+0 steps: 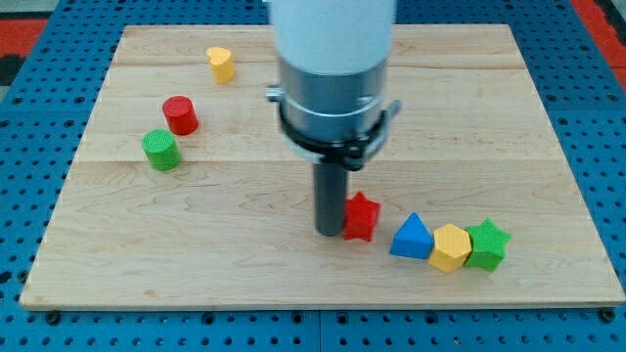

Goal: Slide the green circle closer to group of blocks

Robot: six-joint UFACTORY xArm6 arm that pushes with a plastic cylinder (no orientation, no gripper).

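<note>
The arm carries no claw, only a rod; my tip (pixel 330 233) rests on the wooden board (pixel 245 254), touching the red star (pixel 361 216). The green circle (pixel 160 150) sits far left beside the red cylinder (pixel 180 114), well apart from the blue pyramid (pixel 412 238), yellow hexagon (pixel 450 246) and green star (pixel 486 243).

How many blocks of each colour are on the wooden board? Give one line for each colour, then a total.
Red: 2, the red circle and the red star
Green: 2, the green circle and the green star
Yellow: 2, the yellow block at the view's top and the yellow hexagon
Blue: 1, the blue triangle
Total: 7
</note>
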